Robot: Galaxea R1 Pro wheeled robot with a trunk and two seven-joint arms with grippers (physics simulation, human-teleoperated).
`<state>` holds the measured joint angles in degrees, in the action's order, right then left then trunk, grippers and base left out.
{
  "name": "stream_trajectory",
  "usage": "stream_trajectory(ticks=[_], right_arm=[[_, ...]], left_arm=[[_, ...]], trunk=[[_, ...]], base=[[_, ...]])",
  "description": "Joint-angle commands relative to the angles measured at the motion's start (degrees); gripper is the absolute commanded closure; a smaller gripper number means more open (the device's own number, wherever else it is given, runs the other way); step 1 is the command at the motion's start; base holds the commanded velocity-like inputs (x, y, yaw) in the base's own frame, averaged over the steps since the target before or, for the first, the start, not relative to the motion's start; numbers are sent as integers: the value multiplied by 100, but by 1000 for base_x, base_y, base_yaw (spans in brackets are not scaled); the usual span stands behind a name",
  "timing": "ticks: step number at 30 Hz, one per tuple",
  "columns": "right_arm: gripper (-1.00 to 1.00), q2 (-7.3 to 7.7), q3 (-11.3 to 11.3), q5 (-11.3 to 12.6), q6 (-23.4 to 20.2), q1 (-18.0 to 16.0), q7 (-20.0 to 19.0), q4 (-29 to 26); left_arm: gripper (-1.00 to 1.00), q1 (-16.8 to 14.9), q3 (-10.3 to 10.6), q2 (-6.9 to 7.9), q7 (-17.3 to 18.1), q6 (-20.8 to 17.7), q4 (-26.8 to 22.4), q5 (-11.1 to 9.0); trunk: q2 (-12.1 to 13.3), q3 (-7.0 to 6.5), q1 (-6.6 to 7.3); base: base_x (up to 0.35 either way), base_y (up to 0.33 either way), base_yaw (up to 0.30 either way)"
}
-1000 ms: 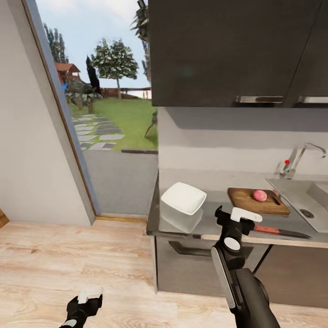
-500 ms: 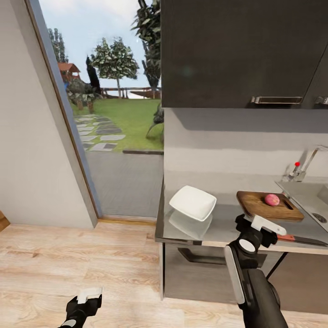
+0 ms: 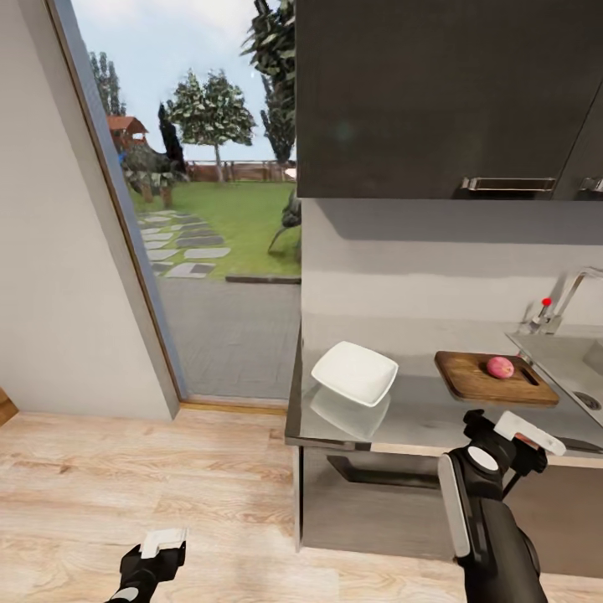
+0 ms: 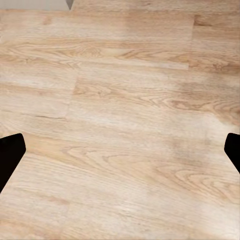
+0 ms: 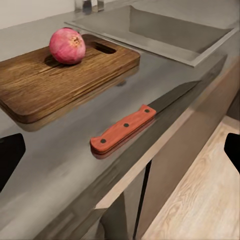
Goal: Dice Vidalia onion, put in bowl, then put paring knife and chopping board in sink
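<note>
A: Start nearest. Where are the tools?

B: The left tool (image 3: 159,548) hangs low over the wooden floor (image 3: 126,477), well short of the surface (image 3: 419,410). Its wrist view has floor planks with a dark fingertip (image 4: 10,157) at each side edge, so it is spread wide and holds nothing.

A: And the right one?

B: The right tool (image 3: 523,435) is at the front edge of the surface. In its wrist view the fingertips (image 5: 9,157) sit at opposite edges, so it is spread too, and nothing is between them.

A: Take the board as the landmark. Where is the knife?

B: The knife (image 5: 150,117) lies flat on the surface, on the near side of the board (image 5: 60,80), close to the front edge and apart from the board. Its orange handle is toward the tool, and the dark blade points on toward the sink (image 5: 165,32).

A: The onion?

B: The onion (image 5: 67,46), pinkish and whole, rests on the board next to its slot hole (image 5: 105,48).

A: Bowl and sink?

B: The bowl (image 3: 355,373) stands on the surface left of the board, well apart from it. The sink lies just right of the board, with the tap (image 3: 559,310) and its red knob behind.
</note>
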<state>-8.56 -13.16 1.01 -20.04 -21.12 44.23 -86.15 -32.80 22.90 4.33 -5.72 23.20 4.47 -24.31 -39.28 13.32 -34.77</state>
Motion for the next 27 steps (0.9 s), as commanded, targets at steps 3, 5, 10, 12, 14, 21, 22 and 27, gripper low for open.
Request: stream_trajectory(ticks=[3, 5, 10, 12, 14, 21, 22, 27], right_arm=[[-100, -5, -14, 6, -35, -6, 15, -7], [-100, -5, -19, 7, -35, -6, 15, -7], [-100, -16, -20, 11, -35, -5, 15, -7], [-100, -19, -22, 12, -35, -6, 15, -11], [-100, -24, -25, 13, -35, -4, 15, -14], [-100, -31, -28, 13, -35, -6, 23, -16], [-100, -31, -28, 13, -35, -5, 23, -16], [-100, -35, -183, 13, -35, -6, 24, -16]], left_arm=[[-100, -10, 48, -1, -8, 29, 18, -30], [-100, -9, 48, 5, -8, 28, 18, -30], [-100, -8, 48, 6, -8, 27, 18, -30], [-100, -9, 48, 10, -8, 29, 18, -30], [-100, -8, 48, 13, -8, 29, 18, -30], [-100, -8, 48, 15, -8, 27, 18, -30], [-100, -8, 48, 15, -11, 27, 18, -30], [-100, -8, 48, 20, -15, 27, 18, -30]], trunk=[[-8, 9, -2], [-8, 9, -2], [-8, 9, -2], [-8, 9, -2], [-8, 9, -2], [-8, 13, -2], [-8, 18, -2], [-8, 54, -2]], base=[[46, -69, 0], [96, -90, 0], [123, -39, 0], [117, -72, 0], [111, -79, 0], [104, -75, 0], [93, -34, 0], [86, -16, 0]])
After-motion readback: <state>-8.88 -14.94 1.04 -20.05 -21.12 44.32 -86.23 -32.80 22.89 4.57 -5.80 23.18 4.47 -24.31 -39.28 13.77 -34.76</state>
